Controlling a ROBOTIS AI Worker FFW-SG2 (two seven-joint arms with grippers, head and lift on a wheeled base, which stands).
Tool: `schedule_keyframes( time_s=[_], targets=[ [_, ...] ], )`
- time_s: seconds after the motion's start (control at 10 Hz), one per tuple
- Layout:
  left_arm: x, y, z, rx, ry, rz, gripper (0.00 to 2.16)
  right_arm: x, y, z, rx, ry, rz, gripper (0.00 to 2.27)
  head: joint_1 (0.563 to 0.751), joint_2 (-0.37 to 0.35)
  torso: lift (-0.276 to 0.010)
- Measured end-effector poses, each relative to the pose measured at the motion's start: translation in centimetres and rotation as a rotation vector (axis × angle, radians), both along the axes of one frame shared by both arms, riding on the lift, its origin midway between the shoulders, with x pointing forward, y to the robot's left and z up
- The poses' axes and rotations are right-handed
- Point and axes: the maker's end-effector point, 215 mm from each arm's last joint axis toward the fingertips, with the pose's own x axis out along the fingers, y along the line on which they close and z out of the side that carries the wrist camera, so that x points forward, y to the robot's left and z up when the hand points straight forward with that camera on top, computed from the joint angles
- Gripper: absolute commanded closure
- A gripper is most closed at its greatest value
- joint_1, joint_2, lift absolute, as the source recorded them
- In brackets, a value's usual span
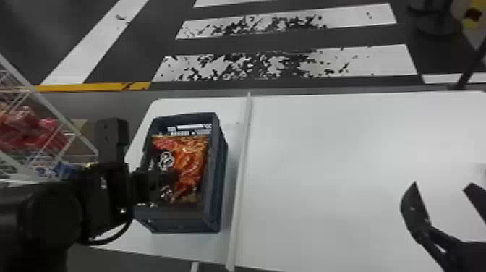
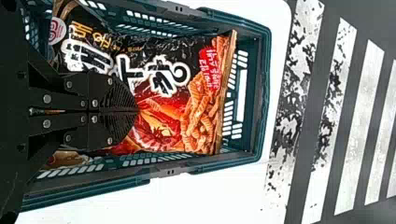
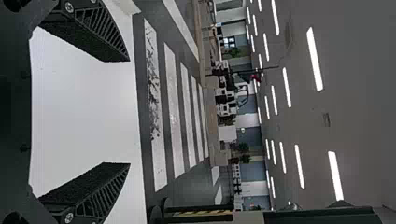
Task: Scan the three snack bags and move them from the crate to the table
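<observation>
In the head view my left gripper (image 1: 168, 179) is over the dark crate (image 1: 214, 173), in front of a black and red snack bag (image 1: 190, 159) lying inside. The left wrist view has the left gripper (image 2: 139, 111) with its fingers together, tips against or just above the snack bag (image 2: 201, 112); whether any film is pinched cannot be seen. Part of another package (image 2: 65, 159) peeks out beside it, near the wall of the crate (image 2: 264, 93). Over the right part of the table (image 1: 325, 162), my right gripper (image 1: 442, 186) is parked; the right wrist view shows this gripper (image 3: 129, 112) with its fingers wide apart.
A pale raised strip (image 1: 241, 173) crosses the table just right of the crate. At the far left stands a white wire rack (image 1: 47, 115) with red packages, close to the left arm. A dark pole (image 1: 472, 65) rises by the back right table edge.
</observation>
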Motion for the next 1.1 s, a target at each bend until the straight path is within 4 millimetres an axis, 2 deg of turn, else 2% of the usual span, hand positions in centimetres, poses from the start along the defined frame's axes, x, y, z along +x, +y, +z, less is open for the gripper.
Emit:
schedule_keyframes(
  time_s=[0.7, 0.9, 1.1],
  targets=[
    [-0.9, 1.3, 2.0, 0.053, -0.041, 0.031, 1.79, -0.1, -0.1, 0.1, 0.005, -0.006, -0.003, 0.09, 0.695, 0.234, -0.062],
    [-1.2, 0.9, 3.1, 0.058, -0.066, 0.022, 1.79, -0.2, -0.2, 0.2, 0.007, -0.011, -0.004, 0.09, 0.695, 0.23, -0.062],
    [-1.2, -0.2, 4.6, 0.063, -0.101, 0.004, 1.79, -0.5, -0.4, 0.7, 0.013, -0.031, -0.01, 0.09, 0.695, 0.211, -0.062]
  ],
)
